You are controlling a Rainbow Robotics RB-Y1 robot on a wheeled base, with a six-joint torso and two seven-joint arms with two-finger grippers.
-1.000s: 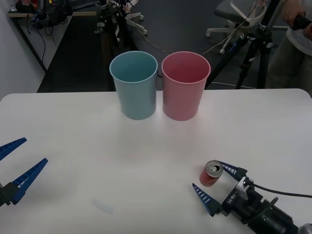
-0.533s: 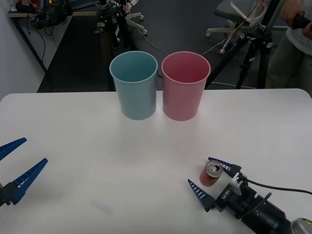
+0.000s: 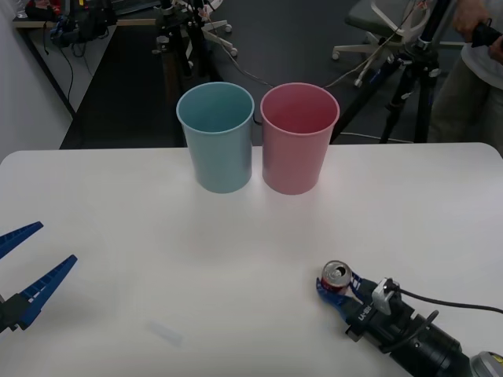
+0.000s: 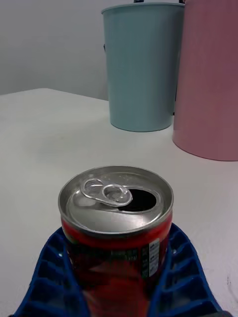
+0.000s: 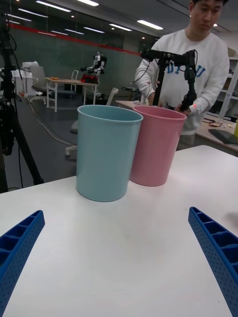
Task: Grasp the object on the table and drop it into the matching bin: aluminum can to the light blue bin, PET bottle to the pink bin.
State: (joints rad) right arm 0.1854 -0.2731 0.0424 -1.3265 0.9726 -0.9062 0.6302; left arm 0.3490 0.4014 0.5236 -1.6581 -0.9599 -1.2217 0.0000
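Gripping the small red aluminum can [image 4: 117,223] near the right front of the broad white table [image 3: 157,259], our right gripper [image 3: 339,287] has its blue ribbed fingers [image 4: 184,270] pressed against both sides. Our left gripper [image 3: 27,271] waits spread wide at the near left. We should lift straight up, keep the can upright, then carry it far-left over the tall light blue plastic bin [image 3: 216,137], avoiding the pink plastic bin [image 3: 299,137] just beside it.
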